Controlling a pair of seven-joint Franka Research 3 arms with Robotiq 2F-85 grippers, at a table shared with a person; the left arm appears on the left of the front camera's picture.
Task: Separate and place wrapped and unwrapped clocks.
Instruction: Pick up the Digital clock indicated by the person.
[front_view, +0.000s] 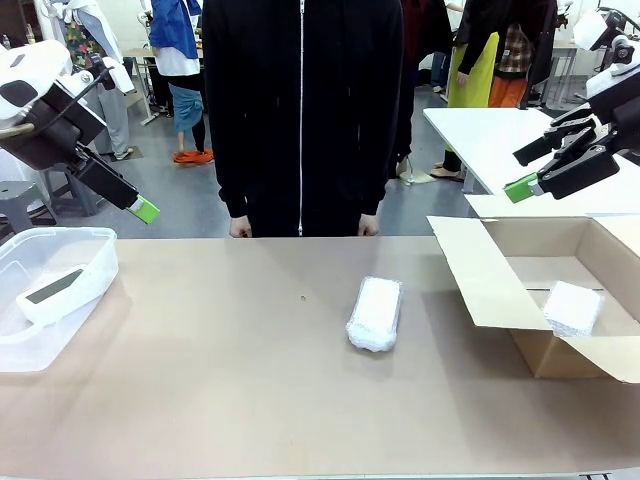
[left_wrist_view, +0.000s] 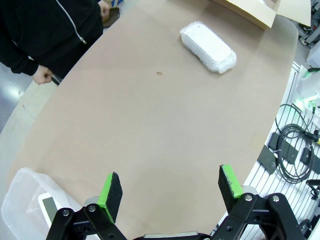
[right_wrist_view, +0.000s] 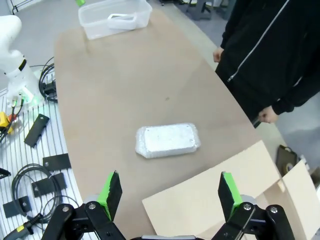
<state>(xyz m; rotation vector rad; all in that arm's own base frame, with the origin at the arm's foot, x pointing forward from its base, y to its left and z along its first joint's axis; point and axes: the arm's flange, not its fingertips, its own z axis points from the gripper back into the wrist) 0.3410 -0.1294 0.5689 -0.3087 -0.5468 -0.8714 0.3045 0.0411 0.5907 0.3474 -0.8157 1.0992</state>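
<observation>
1. Hanging wide open and empty: right gripper (right_wrist_view: 167, 189), left gripper (left_wrist_view: 167, 189).
2. Lying just ahead of the right gripper: wrapped clock (right_wrist_view: 167, 141).
3. Might slip away if pinched on a loose, crinkly edge.

The left arm (front_view: 45, 120) comes in from the left with its hand raised. The left hand (left_wrist_view: 170, 189) points down and inward, fingers spread wide and empty. The right hand (right_wrist_view: 167, 192) hangs high at the right, fingers wide apart, apparently empty, angled down and leftward.
</observation>
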